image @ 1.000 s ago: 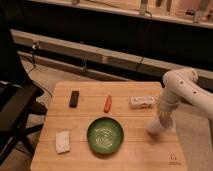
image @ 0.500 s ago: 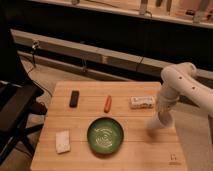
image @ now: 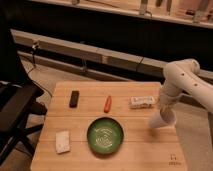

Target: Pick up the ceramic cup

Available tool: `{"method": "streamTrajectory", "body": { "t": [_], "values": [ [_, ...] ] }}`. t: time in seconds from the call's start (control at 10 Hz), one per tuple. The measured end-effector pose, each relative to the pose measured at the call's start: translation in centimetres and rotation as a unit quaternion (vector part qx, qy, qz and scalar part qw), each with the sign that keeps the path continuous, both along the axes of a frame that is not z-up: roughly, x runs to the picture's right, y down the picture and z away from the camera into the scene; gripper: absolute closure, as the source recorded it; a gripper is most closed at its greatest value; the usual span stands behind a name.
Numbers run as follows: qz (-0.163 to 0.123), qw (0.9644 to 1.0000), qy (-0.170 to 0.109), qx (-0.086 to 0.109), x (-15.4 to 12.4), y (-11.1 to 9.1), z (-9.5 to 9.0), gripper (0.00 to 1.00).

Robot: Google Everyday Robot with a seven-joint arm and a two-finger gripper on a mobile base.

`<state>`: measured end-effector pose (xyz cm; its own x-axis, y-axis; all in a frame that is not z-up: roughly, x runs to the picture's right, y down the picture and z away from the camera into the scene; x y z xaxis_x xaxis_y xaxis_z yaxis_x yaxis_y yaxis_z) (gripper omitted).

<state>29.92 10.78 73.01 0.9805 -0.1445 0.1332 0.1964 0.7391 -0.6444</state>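
The ceramic cup (image: 161,120) is a small white tapered cup at the right edge of the wooden table (image: 80,160). It hangs tilted at the end of my white arm. My gripper (image: 165,114) comes down from the upper right and is shut on the cup, holding it slightly above the table top. The arm's wrist hides most of the gripper.
A green bowl (image: 105,136) sits at the table's front middle. A white sponge-like block (image: 62,141) lies front left. A black bar (image: 74,98), an orange-red carrot-like item (image: 107,103) and a white packet (image: 142,101) lie along the back. A black chair (image: 17,107) stands left.
My arm has risen and shifted slightly right, and the cup has come up with it off the table. Nothing else has moved.
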Motion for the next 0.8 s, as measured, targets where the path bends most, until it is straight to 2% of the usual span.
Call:
{"method": "streamTrajectory", "body": {
  "t": [0.8],
  "values": [
    [-0.011,0.9999,-0.004,0.003,-0.1,-1.4,-0.7,1.0]
  ]
}}
